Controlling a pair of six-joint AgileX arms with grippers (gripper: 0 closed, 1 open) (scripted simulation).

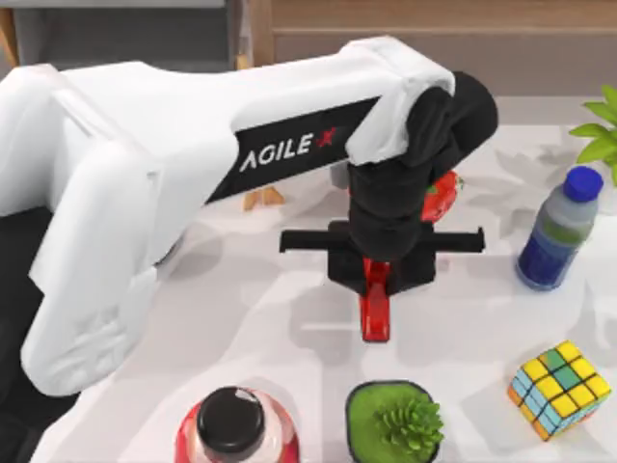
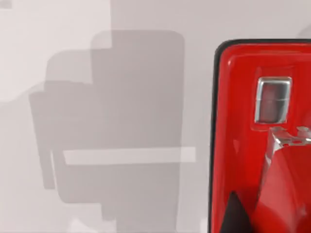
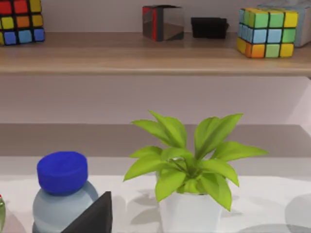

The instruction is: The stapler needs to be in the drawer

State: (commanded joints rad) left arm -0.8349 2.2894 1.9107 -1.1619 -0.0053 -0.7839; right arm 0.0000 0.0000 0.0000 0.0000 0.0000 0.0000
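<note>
The red stapler point(image 1: 374, 311) is held lengthwise above the middle of the white table, its near end sticking out from under my left gripper point(image 1: 376, 275). The gripper's dark fingers point(image 1: 416, 270) sit close against both sides of the narrow bar, shut on it. The left wrist view has the glossy stapler point(image 2: 243, 126) large and close over the pale tabletop. A grey recess with a tan wood edge point(image 1: 249, 39) shows at the back left behind the arm; I cannot tell whether it is the drawer. A dark part of my right gripper point(image 3: 92, 218) shows low in the right wrist view.
A red strawberry planter point(image 1: 443, 191) stands just behind the left gripper. At the right are a blue-capped bottle point(image 1: 559, 231), a leafy plant point(image 1: 603, 130) and a Rubik's cube point(image 1: 559, 389). A green pot point(image 1: 395, 424) and a black-capped red bottle point(image 1: 231, 424) line the front edge.
</note>
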